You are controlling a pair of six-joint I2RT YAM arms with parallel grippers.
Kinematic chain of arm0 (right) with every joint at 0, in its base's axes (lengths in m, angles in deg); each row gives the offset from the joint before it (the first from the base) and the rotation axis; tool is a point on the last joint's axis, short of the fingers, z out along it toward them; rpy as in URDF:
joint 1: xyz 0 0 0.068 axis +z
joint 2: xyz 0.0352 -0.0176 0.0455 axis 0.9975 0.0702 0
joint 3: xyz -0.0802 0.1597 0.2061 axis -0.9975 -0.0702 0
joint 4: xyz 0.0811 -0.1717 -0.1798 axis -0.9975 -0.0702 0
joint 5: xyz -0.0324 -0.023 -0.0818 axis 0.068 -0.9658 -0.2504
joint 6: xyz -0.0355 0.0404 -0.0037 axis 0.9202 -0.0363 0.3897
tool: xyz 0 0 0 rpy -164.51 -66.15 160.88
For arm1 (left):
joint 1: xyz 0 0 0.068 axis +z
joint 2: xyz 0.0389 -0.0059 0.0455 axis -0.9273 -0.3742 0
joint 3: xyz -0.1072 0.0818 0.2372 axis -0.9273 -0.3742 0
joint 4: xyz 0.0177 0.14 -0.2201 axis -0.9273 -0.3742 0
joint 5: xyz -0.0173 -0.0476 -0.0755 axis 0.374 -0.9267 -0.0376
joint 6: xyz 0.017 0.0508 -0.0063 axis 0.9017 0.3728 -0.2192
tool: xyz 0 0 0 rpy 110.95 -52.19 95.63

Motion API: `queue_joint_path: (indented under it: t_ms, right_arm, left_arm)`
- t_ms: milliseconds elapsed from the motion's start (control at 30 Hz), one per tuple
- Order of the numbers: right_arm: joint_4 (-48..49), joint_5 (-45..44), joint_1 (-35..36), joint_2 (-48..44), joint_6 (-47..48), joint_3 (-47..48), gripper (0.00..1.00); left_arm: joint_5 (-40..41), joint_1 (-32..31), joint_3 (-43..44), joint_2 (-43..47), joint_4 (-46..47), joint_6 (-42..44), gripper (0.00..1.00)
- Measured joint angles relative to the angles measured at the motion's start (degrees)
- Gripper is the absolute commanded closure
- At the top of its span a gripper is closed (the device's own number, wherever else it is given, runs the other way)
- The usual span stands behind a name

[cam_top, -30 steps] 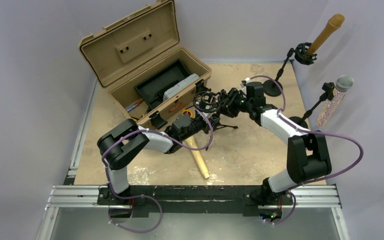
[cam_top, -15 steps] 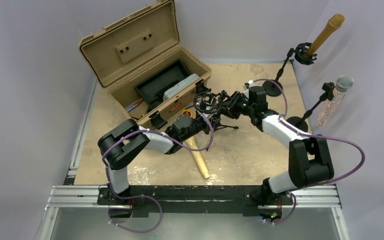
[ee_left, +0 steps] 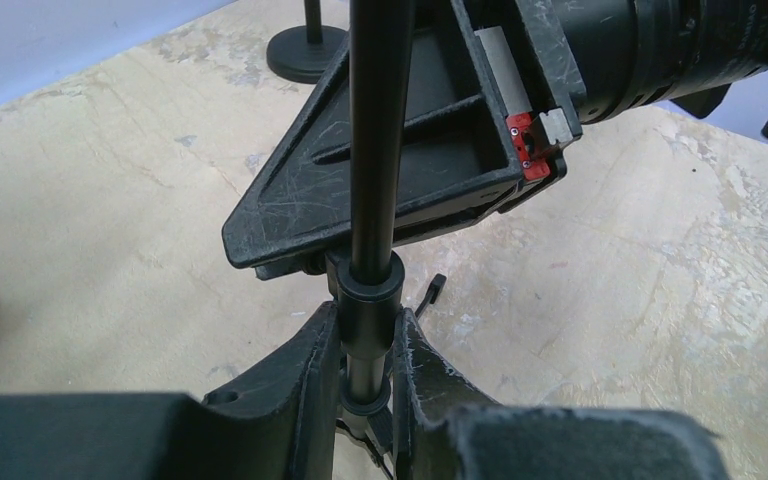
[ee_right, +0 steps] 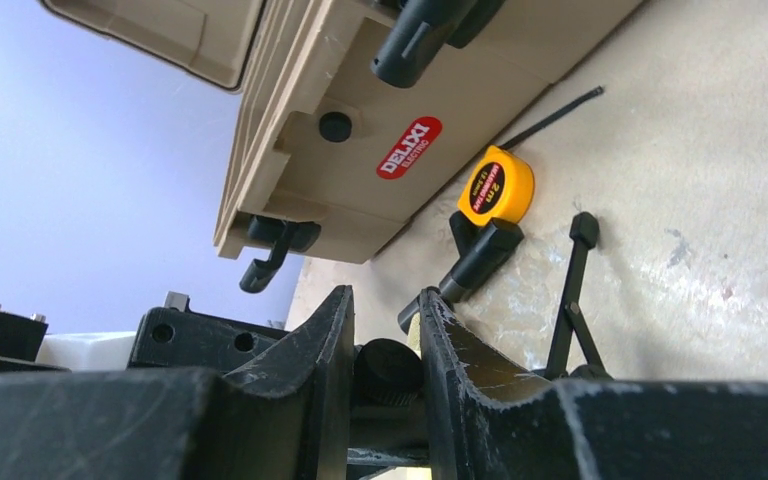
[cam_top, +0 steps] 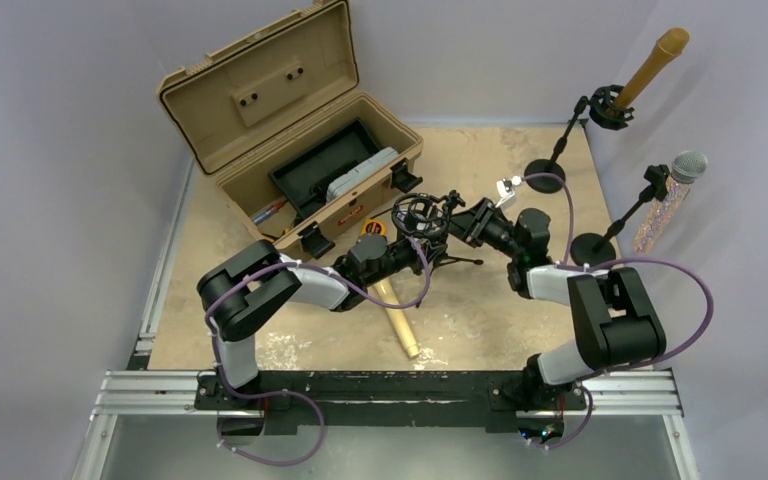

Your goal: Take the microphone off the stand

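A black tripod stand (cam_top: 438,252) stands mid-table, and the ring mount (cam_top: 420,212) at its top has nothing in it. A tan microphone (cam_top: 398,318) lies flat on the table below the left arm. My left gripper (cam_top: 422,250) is shut on the stand's pole (ee_left: 375,150), its fingers (ee_left: 315,360) pressing the collar from both sides. From the right, my right gripper (cam_top: 457,216) reaches the mount. In the right wrist view it (ee_right: 385,295) is shut on a black knurled knob (ee_right: 390,370) of the stand.
An open tan toolbox (cam_top: 290,130) stands at the back left, with a yellow tape measure (ee_right: 497,186) at its front. Two more stands at the back right hold a tan microphone (cam_top: 650,65) and a silver-headed one (cam_top: 675,190). The table's right edge is close to them.
The right arm has folded toward the near side. Its gripper has closed on the knob. The ring mount has shifted slightly right. The left gripper has kept its grip on the pole.
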Motion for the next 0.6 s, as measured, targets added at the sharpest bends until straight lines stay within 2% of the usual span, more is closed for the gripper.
queue_joint_path:
  t_ms: [200,267,400,500,600]
  right_arm:
    - [17.7,1.7,-0.6,6.2,-3.3,-3.4,1.0]
    - [26.1,2.6,-1.0,10.6,-7.4,-4.3,1.0]
    - [36.8,2.8,-1.5,16.9,-16.7,-5.8,0.98]
    - [37.6,2.8,-1.6,18.2,-22.7,-5.9,0.73]
    - [37.3,2.9,-1.6,17.4,-23.3,-5.9,0.53]
  left_arm:
    - [-0.1,0.0,0.0,0.0,0.0,0.0,1.0]
    - [-0.1,0.0,0.0,0.0,0.0,-0.1,1.0]
    - [-0.1,0.0,0.0,0.0,0.0,-0.1,1.0]
    - [-0.2,0.0,0.0,0.0,0.0,-0.1,1.0]
    - [-0.4,0.0,0.0,0.0,0.0,-0.1,1.0]
